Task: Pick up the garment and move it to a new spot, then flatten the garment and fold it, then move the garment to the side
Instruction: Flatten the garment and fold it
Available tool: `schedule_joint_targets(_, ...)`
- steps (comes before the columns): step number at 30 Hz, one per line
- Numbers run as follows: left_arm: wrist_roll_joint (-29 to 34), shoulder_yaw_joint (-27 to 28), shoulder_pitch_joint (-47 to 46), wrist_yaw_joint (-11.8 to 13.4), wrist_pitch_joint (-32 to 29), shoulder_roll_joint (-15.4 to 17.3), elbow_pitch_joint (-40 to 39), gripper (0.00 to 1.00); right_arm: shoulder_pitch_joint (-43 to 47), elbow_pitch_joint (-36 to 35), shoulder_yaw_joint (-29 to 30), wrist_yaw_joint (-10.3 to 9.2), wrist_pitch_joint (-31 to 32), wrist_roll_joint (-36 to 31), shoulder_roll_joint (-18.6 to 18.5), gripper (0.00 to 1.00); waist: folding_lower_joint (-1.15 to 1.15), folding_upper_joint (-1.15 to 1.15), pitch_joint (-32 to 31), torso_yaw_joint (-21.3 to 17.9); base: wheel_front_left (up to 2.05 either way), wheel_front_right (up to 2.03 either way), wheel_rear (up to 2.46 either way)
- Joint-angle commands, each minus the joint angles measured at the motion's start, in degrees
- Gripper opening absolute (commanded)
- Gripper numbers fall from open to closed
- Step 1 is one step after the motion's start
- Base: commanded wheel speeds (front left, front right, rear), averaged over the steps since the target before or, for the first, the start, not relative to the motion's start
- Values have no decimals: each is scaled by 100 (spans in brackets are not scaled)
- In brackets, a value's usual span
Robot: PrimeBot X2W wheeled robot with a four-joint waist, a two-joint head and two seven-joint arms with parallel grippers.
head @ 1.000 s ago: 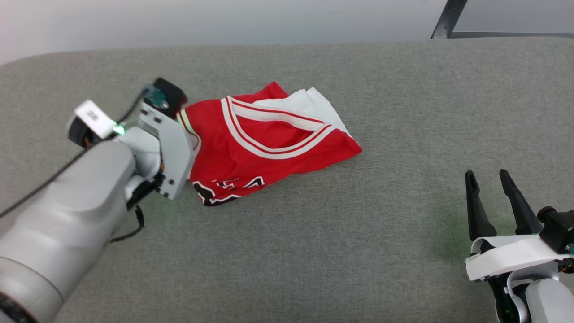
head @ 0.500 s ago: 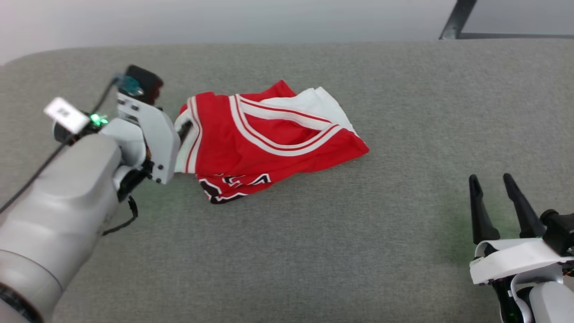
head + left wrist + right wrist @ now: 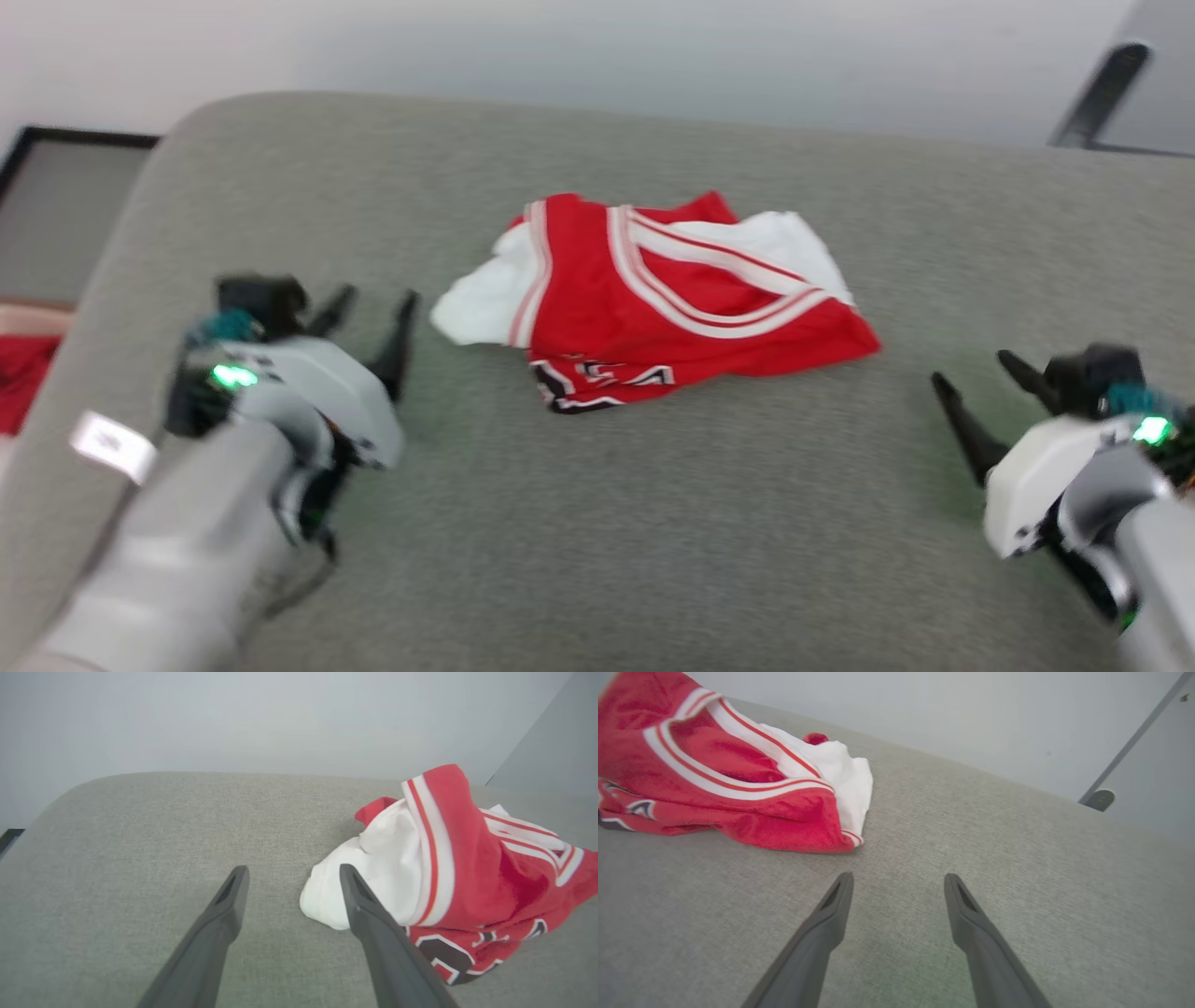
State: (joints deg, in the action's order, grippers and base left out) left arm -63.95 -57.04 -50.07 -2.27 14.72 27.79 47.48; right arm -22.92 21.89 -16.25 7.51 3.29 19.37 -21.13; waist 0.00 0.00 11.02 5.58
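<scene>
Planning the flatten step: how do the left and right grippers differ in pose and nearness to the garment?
The left gripper sits close beside the garment, at its white sleeve; the right gripper stands well clear of its red corner. The left gripper's fingers point up the head view; the right gripper's lean left toward the garment. Both are open and empty.

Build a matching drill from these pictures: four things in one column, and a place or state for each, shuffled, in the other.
Column one
1. garment
2. left pincer
3. right pincer
4. grey cushion

Column two
a. open, off the garment's red corner
b. lies under the garment
c. crumpled, held by nothing
d. open, next to the garment's white end

Pairs: 1-c, 2-d, 3-a, 4-b
</scene>
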Motion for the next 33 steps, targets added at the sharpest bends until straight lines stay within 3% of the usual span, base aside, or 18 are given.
schedule_joint_targets(1,45,117,182,117,42,-59,-159,100,-167,32,-101,-4,234,78,-116,100,0,0,-95,522,0,0,0)
schedule_joint_targets(8,1165,1764,1650,949,41,-230,-2171,100,-1257,269,-466,-4,2143,1049,-753,100,0,0,76,1256,0,0,0)
schedule_joint_targets(13,2106,2471,2571,1225,41,-415,-3311,100,-2123,757,-672,-4,3322,1409,-1006,100,0,0,352,1642,0,0,0)
schedule_joint_targets(20,2801,2958,3068,1089,42,-778,-3951,100,-2806,1436,-1170,-4,4241,1345,-1231,100,0,0,636,2097,0,0,0)
schedule_joint_targets(26,3002,3297,3275,877,42,-1032,-4060,100,-3078,2022,-1270,-4,4273,1028,-1308,100,0,0,834,2254,0,0,0)
schedule_joint_targets(31,3138,3559,3371,708,42,-1178,-4041,100,-3040,2364,-1400,-2,4415,956,-1158,100,0,0,967,2208,0,0,0)
schedule_joint_targets(32,3148,3610,3388,668,42,-1212,-4039,100,-3014,2392,-1439,-2,4445,1003,-1125,85,0,0,979,2195,0,0,0)
schedule_joint_targets(33,3178,3655,3402,644,42,-1234,-4030,100,-2995,2398,-1479,-1,4471,1031,-1110,44,0,0,989,2180,0,0,0)
